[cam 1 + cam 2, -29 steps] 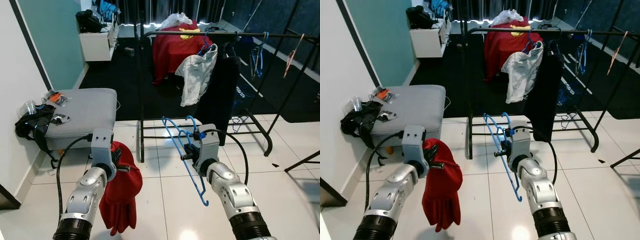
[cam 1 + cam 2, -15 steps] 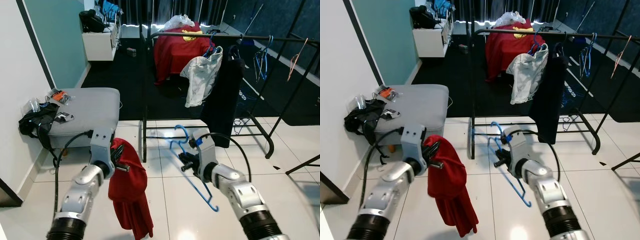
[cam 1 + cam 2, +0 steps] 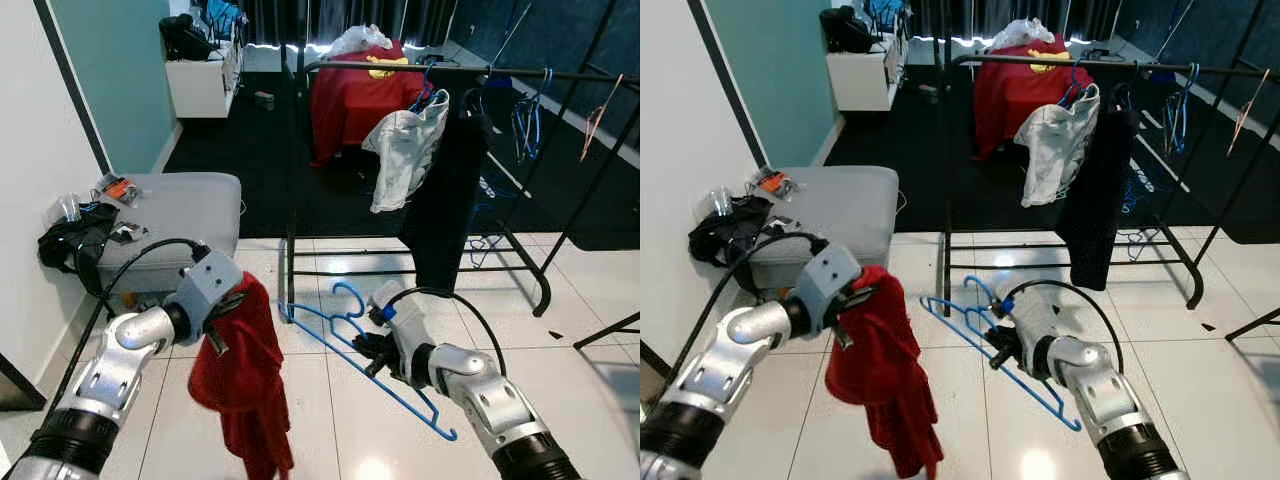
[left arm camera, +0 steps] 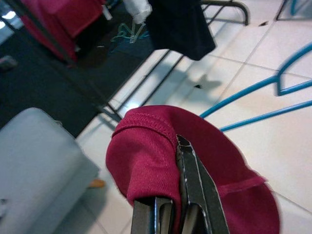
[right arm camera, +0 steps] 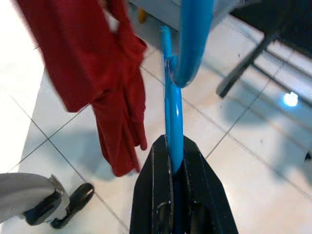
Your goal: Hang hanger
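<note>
Since a second ago I have swung the blue hanger [image 3: 370, 360] down from near upright to lie almost flat over the white tiled floor [image 3: 560, 330], and my left arm has raised the red garment [image 3: 240, 385] a little.

My right end effector [image 5: 174, 171] is clamped on the hanger close to its hook, the blue wire running straight out between the two black fingers. From there the hanger's triangle stretches across in front of me: one corner points toward the foot of the black clothes rack [image 3: 420, 70], the other trails back to my right past the wrist. It hangs above the tiles, well below the rack's top rail.

My left end effector [image 4: 173, 204] is pinched together on a fold of the red garment, the cloth bunched over the fingertips [image 4: 187, 165] and draping down toward the floor. The garment hangs just beside the hanger's near corner; I cannot tell whether they touch.

On the rack hang a white shirt [image 3: 405, 150] and a black garment [image 3: 445, 200], with a red one [image 3: 350, 95] behind. A grey ottoman [image 3: 180, 215] stands to my left.
</note>
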Tool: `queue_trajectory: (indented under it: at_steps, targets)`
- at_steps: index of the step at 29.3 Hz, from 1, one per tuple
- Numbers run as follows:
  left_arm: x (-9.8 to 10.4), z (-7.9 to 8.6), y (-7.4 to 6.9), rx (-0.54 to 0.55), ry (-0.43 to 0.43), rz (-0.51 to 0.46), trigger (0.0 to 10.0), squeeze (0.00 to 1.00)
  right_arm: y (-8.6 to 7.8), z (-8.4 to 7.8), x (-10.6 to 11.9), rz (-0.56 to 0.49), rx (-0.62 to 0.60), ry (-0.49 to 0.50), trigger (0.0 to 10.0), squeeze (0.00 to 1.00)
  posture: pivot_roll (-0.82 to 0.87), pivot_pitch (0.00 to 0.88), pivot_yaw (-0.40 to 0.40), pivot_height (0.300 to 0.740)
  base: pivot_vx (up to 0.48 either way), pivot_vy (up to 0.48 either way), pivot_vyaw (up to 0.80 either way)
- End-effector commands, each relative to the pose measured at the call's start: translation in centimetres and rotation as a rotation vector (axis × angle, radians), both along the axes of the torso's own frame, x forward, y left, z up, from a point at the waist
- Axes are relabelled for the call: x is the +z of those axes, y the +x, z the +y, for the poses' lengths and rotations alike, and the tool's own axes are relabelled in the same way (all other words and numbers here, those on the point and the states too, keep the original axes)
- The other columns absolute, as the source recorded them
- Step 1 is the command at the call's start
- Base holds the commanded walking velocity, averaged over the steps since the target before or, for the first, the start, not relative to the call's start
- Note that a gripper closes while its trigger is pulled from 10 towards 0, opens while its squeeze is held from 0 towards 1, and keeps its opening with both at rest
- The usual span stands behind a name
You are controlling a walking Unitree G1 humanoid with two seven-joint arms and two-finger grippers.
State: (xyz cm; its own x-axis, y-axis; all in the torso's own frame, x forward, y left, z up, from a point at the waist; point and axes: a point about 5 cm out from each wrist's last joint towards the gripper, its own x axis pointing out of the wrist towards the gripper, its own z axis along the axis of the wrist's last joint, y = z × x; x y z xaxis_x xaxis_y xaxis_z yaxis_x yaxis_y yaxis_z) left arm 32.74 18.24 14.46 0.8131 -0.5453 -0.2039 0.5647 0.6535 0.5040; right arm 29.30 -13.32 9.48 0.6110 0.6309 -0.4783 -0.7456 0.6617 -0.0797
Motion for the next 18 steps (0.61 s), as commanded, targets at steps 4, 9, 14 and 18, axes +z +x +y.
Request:
queue_trajectory:
  at_steps: [4, 9, 14, 18]
  targets:
    - [0.6, 0.8, 0.6, 0.025, 0.062, -0.039, 10.0, 0.0, -0.7, 1.3, 0.4, 0.006, 0.077, 0.004, 10.0, 0.0, -0.06, 0.0, -0.016, 0.74, 0.0, 0.0, 0.0]
    - [0.8, 1.1, 1.2, 0.058, 0.08, -0.055, 10.0, 0.0, -1.1, 2.2, 0.8, 0.005, 0.145, -0.008, 10.0, 0.0, -0.06, 0.0, -0.012, 0.74, 0.0, 0.0, 0.0]
    - [1.0, 1.2, 1.2, 0.018, 0.08, -0.069, 10.0, 0.0, -0.4, 2.2, 1.6, -0.055, 0.139, -0.019, 10.0, 0.0, -0.06, 0.0, -0.013, 0.74, 0.0, 0.0, 0.0]
    - [0.9, 1.6, 1.2, 0.008, 0.105, -0.067, 10.0, 0.0, -0.3, 2.1, 2.2, -0.064, 0.157, -0.027, 10.0, 0.0, -0.06, 0.0, -0.012, 0.74, 0.0, 0.0, 0.0]
